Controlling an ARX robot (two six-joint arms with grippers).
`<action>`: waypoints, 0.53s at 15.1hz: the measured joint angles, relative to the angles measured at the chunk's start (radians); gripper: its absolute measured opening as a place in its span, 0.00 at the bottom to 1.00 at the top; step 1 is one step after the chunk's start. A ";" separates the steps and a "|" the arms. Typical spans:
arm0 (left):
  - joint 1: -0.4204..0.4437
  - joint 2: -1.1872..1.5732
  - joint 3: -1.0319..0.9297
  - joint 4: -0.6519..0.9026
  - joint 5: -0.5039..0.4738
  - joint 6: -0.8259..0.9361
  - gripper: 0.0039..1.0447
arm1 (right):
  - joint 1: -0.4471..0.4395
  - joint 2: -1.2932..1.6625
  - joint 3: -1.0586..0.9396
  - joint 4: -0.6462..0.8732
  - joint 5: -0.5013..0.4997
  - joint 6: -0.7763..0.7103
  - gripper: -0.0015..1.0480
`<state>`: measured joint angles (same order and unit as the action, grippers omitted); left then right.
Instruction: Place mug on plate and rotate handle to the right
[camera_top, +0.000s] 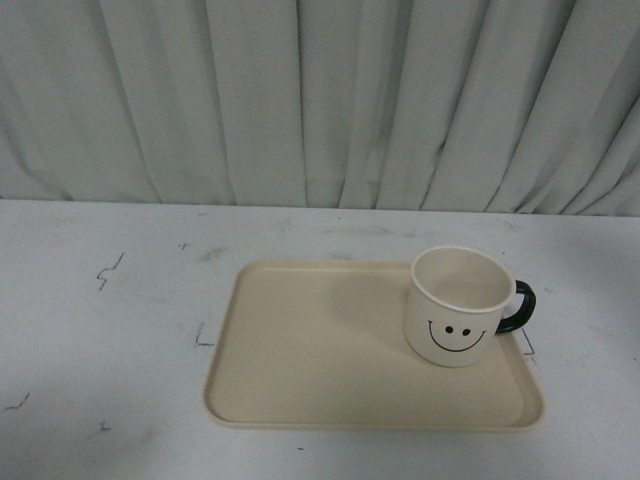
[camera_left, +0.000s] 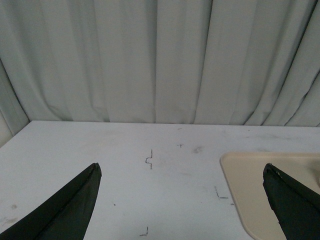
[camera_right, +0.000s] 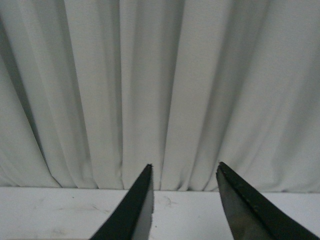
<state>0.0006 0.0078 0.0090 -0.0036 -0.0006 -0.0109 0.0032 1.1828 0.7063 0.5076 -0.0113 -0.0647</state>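
The cream-white mug (camera_top: 457, 305) stands upright on the right part of the beige plate (camera_top: 310, 350). Its smiley face looks toward the camera and its black handle (camera_top: 519, 306) points right. Neither arm shows in the front view. My left gripper (camera_left: 182, 170) is open and empty over the bare table, with one corner of the plate (camera_left: 250, 190) beside its right finger. My right gripper (camera_right: 185, 167) is open and empty, facing the curtain; the mug and the plate are out of its view.
A white table (camera_top: 100, 330) with small black marks carries the plate. A pale pleated curtain (camera_top: 320, 100) hangs close behind the table's far edge. The table runs on past the plate's right edge.
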 joint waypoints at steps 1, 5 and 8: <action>0.000 0.000 0.000 0.000 0.000 0.000 0.94 | -0.004 -0.092 -0.113 0.035 0.011 0.026 0.34; 0.000 0.000 0.000 0.000 0.000 0.000 0.94 | -0.003 -0.225 -0.375 0.102 0.011 0.050 0.02; 0.000 0.000 0.000 0.000 0.000 0.000 0.94 | -0.003 -0.329 -0.475 0.119 0.011 0.050 0.02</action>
<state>0.0006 0.0078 0.0090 -0.0036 -0.0006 -0.0105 -0.0002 0.8536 0.2310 0.6266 0.0002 -0.0147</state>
